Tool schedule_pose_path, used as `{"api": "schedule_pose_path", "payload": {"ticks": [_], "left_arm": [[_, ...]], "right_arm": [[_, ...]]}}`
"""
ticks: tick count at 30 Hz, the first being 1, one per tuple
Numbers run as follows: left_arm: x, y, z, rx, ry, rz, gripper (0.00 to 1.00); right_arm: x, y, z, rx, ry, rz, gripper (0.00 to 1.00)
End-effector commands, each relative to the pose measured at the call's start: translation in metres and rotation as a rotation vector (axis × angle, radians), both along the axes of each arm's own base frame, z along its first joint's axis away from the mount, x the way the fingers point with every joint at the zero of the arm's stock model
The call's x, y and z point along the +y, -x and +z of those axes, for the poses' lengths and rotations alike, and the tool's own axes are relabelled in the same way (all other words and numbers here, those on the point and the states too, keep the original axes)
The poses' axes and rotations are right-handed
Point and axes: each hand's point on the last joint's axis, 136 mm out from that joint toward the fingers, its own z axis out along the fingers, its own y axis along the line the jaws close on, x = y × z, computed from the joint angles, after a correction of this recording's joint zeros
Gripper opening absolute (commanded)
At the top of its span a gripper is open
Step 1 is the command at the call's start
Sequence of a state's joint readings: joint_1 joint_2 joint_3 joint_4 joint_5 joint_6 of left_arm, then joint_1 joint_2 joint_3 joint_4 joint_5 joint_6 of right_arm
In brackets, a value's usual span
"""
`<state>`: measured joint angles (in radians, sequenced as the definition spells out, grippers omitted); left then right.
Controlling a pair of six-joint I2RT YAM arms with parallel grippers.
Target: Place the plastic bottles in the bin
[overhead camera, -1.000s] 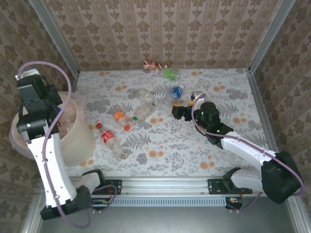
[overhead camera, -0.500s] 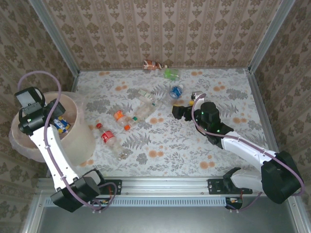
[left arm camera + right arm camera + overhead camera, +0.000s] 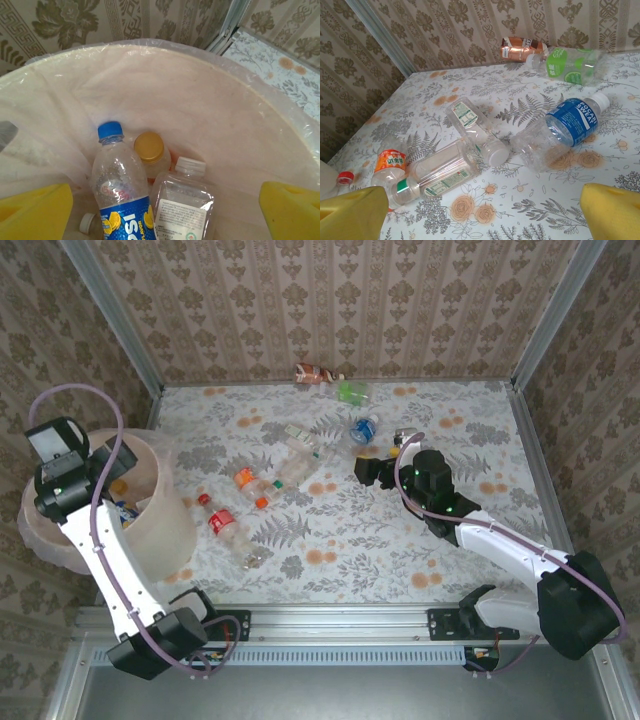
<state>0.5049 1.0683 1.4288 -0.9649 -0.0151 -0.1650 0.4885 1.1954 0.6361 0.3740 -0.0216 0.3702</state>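
Nearest, at the left edge of the counter (image 3: 420, 540), stands the bin (image 3: 165, 530). The left jaws hang over its mouth, spread wide with nothing between the yellow pads (image 3: 35, 210). Three bottles lie inside below them: a blue-cap bottle (image 3: 117, 185), a yellow-cap bottle (image 3: 149, 149) and a white-cap bottle (image 3: 182, 200). A further white cap (image 3: 87, 223) peeks out from underneath. The drop looks finished, so the good move is to lift straight up, clear of the bag lining, before swinging out for another.

The right jaws are likewise spread and empty, low over the counter and facing the middle cluster. The blue-label bottle (image 3: 565, 127) lies closest ahead. I would close across its body rather than its cap, and gently, since thin plastic buckles and slips.

On the counter, near to far, I count:
- one red-cap bottle (image 3: 222, 525)
- one orange-label bottle (image 3: 390, 162)
- one long clear bottle (image 3: 437, 177)
- one short clear bottle (image 3: 472, 125)
- the blue one
- one green-label bottle (image 3: 570, 65) and one brown bottle (image 3: 520, 50) by the far wall

That makes seven for sure. A small thing beside the right arm is too unclear to count.
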Motion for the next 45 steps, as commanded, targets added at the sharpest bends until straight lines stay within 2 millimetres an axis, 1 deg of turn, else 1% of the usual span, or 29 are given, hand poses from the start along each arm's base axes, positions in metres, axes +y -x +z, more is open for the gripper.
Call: {"api": "schedule_pose_path", "payload": {"ticks": [1,5,7,9,11,13,14,16,17,19,22,23,24,26,28,30,31,32,34,36,38,40,43,45], "left_arm": [[-0.016,0.005,0.017,-0.042,0.012,-0.024,0.98],[-0.038,-0.001,0.031,-0.075,0.003,-0.08,0.99],[-0.053,-0.005,0.039,-0.099,-0.007,-0.12,0.99],[-0.073,-0.009,0.05,-0.133,-0.026,-0.176,1.0],[-0.099,-0.015,0.06,-0.172,-0.046,-0.245,1.0],[-0.119,-0.019,0.067,-0.196,-0.068,-0.289,1.0],[-0.132,-0.022,0.069,-0.203,-0.081,-0.323,1.0],[-0.149,-0.026,0.073,-0.208,-0.116,-0.356,1.0],[-0.161,-0.03,0.075,-0.212,-0.135,-0.382,1.0],[-0.186,-0.037,0.075,-0.223,-0.142,-0.438,1.0],[-0.236,-0.047,0.068,-0.242,-0.081,-0.561,1.0],[-0.248,-0.051,0.065,-0.245,-0.068,-0.581,1.0],[-0.263,-0.054,0.06,-0.243,-0.06,-0.605,1.0],[-0.283,-0.062,0.048,-0.235,-0.04,-0.616,1.0],[-0.305,-0.069,0.026,-0.218,0.016,-0.634,1.0],[-0.319,-0.074,0.0,-0.17,0.064,-0.642,1.0],[-0.32,-0.076,-0.013,-0.135,0.067,-0.618,1.0],[-0.319,-0.077,-0.023,-0.11,0.065,-0.598,1.0],[-0.319,-0.08,-0.053,-0.053,0.061,-0.564,1.0],[-0.317,-0.079,-0.078,0.008,0.07,-0.531,1.0],[-0.304,-0.075,-0.099,0.062,0.052,-0.456,1.0],[-0.286,-0.067,-0.123,0.106,0.037,-0.358,1.0],[-0.268,-0.054,-0.159,0.17,0.095,-0.259,1.0],[-0.257,-0.044,-0.179,0.217,0.12,-0.2,1.0]], "right_arm": [[-0.002,-0.004,0.012,-0.013,-0.024,-0.018,1.0],[-0.003,-0.004,0.01,-0.004,-0.026,-0.022,1.0],[-0.003,-0.003,0.011,-0.002,-0.03,-0.025,1.0],[-0.004,-0.002,0.01,0.0,-0.032,-0.027,1.0],[-0.005,-0.001,0.009,0.002,-0.031,-0.032,1.0],[-0.007,0.0,0.009,0.002,-0.03,-0.038,1.0],[-0.008,0.001,0.008,0.003,-0.029,-0.041,1.0],[-0.01,0.001,0.008,0.003,-0.025,-0.046,1.0],[-0.011,0.002,0.008,0.002,-0.022,-0.048,1.0],[-0.013,0.002,0.009,0.001,-0.019,-0.054,1.0],[-0.016,0.004,0.008,0.0,-0.02,-0.067,1.0],[-0.017,0.004,0.008,0.001,-0.023,-0.073,1.0],[-0.019,0.004,0.007,0.002,-0.023,-0.079,1.0],[-0.021,0.005,0.005,0.003,-0.024,-0.087,1.0],[-0.024,0.006,0.003,0.007,-0.024,-0.103,1.0],[-0.028,0.007,0.0,0.011,-0.022,-0.115,1.0],[-0.029,0.007,-0.001,0.012,-0.021,-0.119,1.0],[-0.031,0.008,-0.002,0.014,-0.02,-0.125,1.0],[-0.034,0.009,-0.005,0.018,-0.019,-0.135,1.0],[-0.036,0.009,-0.007,0.02,-0.019,-0.144,1.0],[-0.037,0.009,-0.008,0.025,-0.021,-0.149,1.0],[-0.038,0.009,-0.01,0.028,-0.021,-0.15,1.0],[-0.038,0.008,-0.012,0.032,-0.022,-0.149,1.0],[-0.037,0.008,-0.011,0.033,-0.021,-0.148,1.0]]}}
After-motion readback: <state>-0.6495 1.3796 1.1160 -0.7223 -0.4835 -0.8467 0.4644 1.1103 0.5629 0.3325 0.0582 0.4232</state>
